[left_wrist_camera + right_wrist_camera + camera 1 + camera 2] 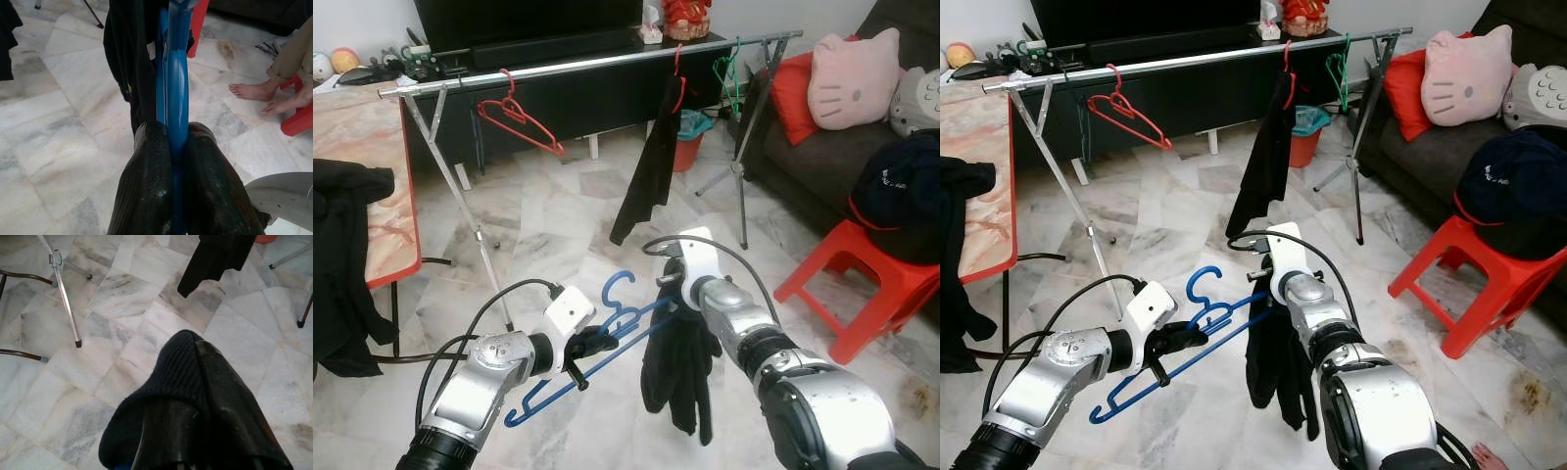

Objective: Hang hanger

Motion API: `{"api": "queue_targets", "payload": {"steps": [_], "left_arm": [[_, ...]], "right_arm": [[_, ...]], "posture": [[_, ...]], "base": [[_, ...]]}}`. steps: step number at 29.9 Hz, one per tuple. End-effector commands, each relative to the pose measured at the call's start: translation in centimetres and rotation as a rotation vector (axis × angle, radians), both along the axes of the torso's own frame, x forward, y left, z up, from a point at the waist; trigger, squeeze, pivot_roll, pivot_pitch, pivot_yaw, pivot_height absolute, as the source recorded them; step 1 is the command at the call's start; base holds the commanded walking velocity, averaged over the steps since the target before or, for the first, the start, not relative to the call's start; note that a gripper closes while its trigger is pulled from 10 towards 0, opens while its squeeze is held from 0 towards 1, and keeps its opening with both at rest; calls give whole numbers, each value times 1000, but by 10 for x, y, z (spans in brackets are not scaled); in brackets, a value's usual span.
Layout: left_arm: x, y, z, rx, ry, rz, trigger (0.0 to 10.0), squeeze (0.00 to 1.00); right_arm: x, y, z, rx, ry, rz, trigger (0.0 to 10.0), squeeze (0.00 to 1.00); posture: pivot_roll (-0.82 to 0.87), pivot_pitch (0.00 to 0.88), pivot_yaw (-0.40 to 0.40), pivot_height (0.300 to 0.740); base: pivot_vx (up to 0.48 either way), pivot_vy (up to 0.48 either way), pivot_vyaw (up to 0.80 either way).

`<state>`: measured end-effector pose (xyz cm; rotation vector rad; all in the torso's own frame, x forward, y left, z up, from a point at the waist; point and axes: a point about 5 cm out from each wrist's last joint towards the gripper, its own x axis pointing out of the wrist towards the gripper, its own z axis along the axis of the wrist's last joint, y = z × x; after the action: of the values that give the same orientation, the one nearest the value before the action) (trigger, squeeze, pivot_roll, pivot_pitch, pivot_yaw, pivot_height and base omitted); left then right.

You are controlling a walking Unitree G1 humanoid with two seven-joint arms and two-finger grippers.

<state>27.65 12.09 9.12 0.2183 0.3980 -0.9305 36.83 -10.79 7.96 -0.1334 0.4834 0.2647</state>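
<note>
Blue hanger [570, 364] clamped in left gripper [590, 345]; right gripper [672, 295] pinches dark garment [680, 367] draped beside it.

Right claw [195, 431] tips buried in dark garment [677, 367]. Blue hanger [592, 348] far end lost behind it, perhaps threaded inside. Person's feet [266, 95] cropped at far right.

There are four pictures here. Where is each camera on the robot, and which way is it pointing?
Left eye view: on the head, looking forward and down at the clothes rail; both silver arms show.
Right eye view: the head's other eye, same scene.
Left wrist view: along the left gripper, shut on the blue hanger.
Right wrist view: along the right gripper, shut on the black garment.
Shared: left eye and left wrist views both show hanger and garment.
</note>
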Motion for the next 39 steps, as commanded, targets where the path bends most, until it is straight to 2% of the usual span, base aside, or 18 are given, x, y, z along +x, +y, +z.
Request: {"api": "queue_targets", "payload": {"steps": [1,4,7,16,25,29,39], "left_arm": [[-2,-4,2,1,-7,-18,10000,0],[4,-1,-1,39,-21,52,10000,0],[6,-1,-1,52,-25,67,10000,0],[8,-4,-2,58,-35,81,10000,0],[17,-2,-3,78,-66,158,10000,0],[21,-3,-1,77,-87,193,10000,0],[30,-6,1,76,-118,276,10000,0]], "right_arm": [[8,6,16,3,-70,26,10000,0],[7,7,15,15,-61,31,10000,0],[7,8,15,18,-60,35,10000,0],[4,7,11,22,-58,59,10000,0],[6,16,19,38,-86,156,10000,0],[6,13,19,13,-82,161,10000,0],[6,13,22,20,-96,174,10000,0]], "posture": [[103,0,-55,740],[101,0,-51,740],[101,0,-51,740],[94,0,-48,740],[88,0,-45,740],[88,0,-45,740],[76,0,-42,740]], "base": [[0,0,0],[0,0,0],[0,0,0],[0,0,0],[0,0,0],[0,0,0],[0,0,0]]}}
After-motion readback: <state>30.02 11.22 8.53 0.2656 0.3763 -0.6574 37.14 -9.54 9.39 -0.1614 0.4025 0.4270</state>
